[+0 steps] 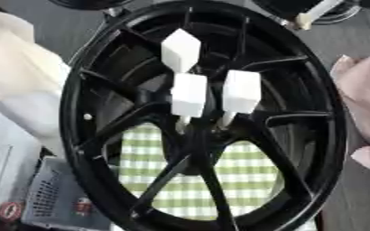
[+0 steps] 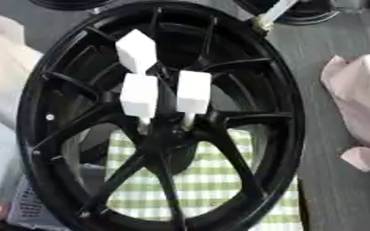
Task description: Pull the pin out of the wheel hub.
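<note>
A black spoked wheel hub (image 1: 68, 113) fills both views, standing tilted over a green checked cloth (image 1: 251, 162). Three pins with white block heads stick out of its centre: an upper one (image 1: 180, 49), a middle one (image 1: 190, 94) and a right one (image 1: 241, 91). The thin pale stems of the lower two run down into the hub's middle (image 2: 166, 128). Neither of my hands shows in either view, and nothing touches the pins.
A pink cloth (image 2: 358, 99) lies to the right on the grey table. A pale cloth (image 1: 14, 67) lies to the left, with a grey perforated box (image 1: 54, 198) below it. A dark round object with a white stick (image 1: 314, 13) sits at the top edge, beyond the wheel.
</note>
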Controlling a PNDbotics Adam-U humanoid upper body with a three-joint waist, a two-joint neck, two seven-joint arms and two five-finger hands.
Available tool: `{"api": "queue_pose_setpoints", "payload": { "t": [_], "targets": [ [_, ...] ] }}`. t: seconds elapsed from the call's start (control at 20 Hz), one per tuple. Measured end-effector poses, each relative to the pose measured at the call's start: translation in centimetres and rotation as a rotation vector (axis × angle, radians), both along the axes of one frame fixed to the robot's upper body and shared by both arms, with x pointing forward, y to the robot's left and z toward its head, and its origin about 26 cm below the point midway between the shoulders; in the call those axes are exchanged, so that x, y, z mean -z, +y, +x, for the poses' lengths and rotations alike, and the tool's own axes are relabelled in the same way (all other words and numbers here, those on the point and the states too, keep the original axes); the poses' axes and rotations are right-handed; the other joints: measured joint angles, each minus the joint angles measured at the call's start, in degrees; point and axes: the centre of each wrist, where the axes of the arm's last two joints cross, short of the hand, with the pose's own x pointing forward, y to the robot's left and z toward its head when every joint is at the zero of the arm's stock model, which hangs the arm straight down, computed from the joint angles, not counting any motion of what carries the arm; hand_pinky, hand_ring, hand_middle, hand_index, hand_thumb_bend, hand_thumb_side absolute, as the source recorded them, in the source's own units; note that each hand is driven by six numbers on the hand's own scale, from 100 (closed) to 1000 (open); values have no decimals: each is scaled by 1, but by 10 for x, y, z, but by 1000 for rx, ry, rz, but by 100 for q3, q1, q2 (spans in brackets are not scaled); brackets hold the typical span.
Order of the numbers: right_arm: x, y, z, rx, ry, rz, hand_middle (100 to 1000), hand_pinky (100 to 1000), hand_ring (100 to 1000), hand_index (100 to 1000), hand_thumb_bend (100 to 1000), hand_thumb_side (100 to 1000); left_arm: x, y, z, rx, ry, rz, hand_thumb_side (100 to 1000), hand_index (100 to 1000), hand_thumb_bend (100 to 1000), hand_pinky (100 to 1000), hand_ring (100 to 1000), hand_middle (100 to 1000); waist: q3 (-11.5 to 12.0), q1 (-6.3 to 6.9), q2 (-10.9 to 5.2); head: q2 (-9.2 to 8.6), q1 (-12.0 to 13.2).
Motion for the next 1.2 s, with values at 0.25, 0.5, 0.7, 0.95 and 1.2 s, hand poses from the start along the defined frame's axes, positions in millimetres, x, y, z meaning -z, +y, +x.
{"api": "queue_pose_setpoints", "payload": {
  "t": [0.25, 0.5, 0.7, 0.95, 1.2],
  "targets": [
    [35, -42, -20, 185, -57, 126, 524, 848, 665, 669, 481, 216, 0, 2, 0, -14, -3, -4, 500, 687, 791, 617, 649, 507, -68, 118, -18, 0, 114],
    [79, -72, -35, 352, -37, 190, 818, 909, 825, 874, 594, 454, 2, 1, 0, -18, 1, -12, 500, 687, 792, 617, 649, 507, -229, 236, -146, 3, 213],
    [92, -79, -39, 390, -58, 232, 806, 909, 814, 873, 553, 511, 2, 1, 0, -20, 4, -14, 500, 687, 793, 617, 649, 507, -248, 226, -182, 19, 233],
    [94, -78, -37, 401, -117, 343, 650, 858, 699, 751, 512, 399, 4, 2, 0, -22, 7, -15, 500, 687, 788, 617, 650, 508, -248, 215, -265, 60, 231],
    [88, -49, -24, 392, -178, 475, 606, 854, 659, 716, 422, 339, 5, 1, 0, -20, 11, -23, 500, 686, 790, 616, 649, 507, -164, 163, -266, 60, 213]
  ]
}}
